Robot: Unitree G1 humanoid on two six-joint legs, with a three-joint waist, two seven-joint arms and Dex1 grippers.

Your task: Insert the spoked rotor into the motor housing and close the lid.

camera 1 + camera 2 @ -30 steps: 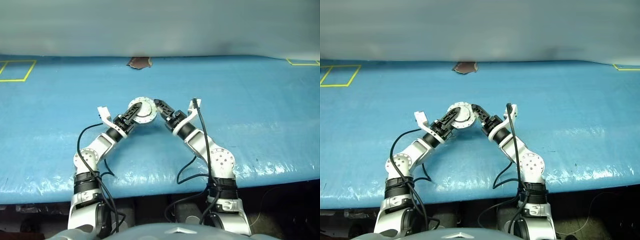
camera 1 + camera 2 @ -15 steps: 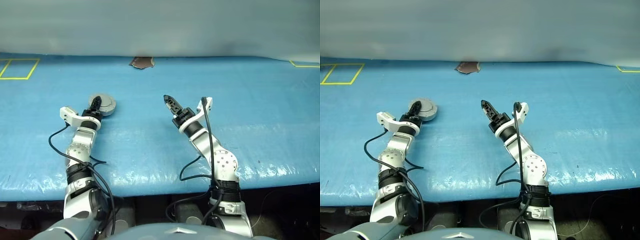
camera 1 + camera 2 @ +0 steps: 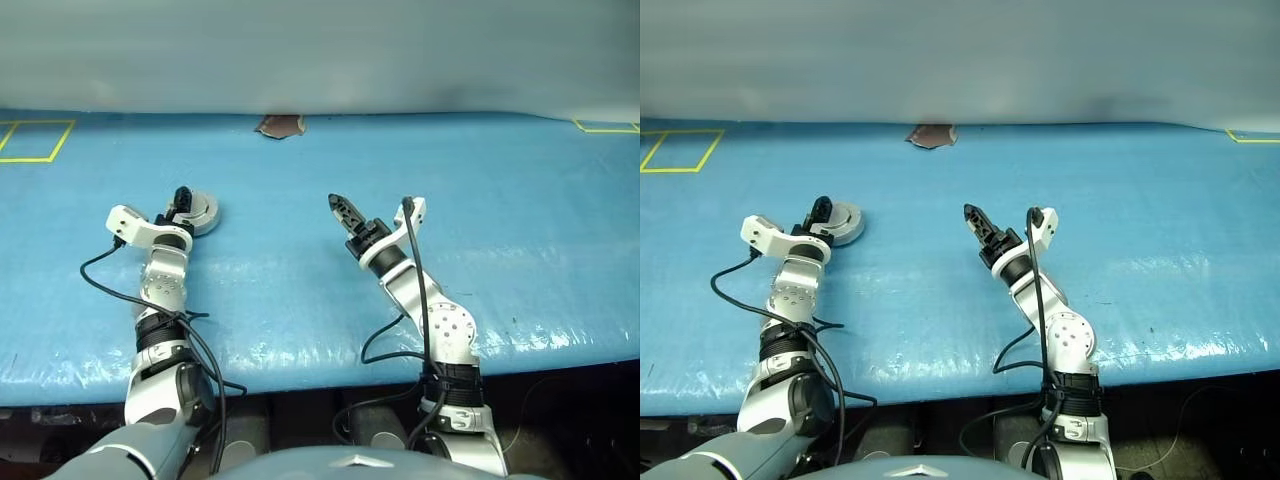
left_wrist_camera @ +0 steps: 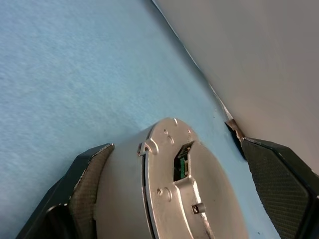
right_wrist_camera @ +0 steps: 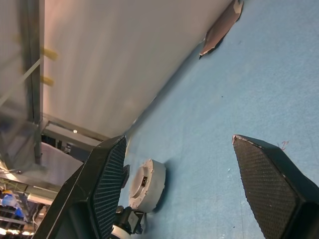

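Motor closed, set on the bench.
My left end effector gapes around it, at 10 o'clock; right end effector open, empty. Withdraw straight, no nudging.

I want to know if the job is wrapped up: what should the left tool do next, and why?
Probably draw the left tool straight back, off the motor. The motor lies closed on the table, and the fingers stand apart on either side of it, with a clear gap at one. The right tool is open and empty, well apart.
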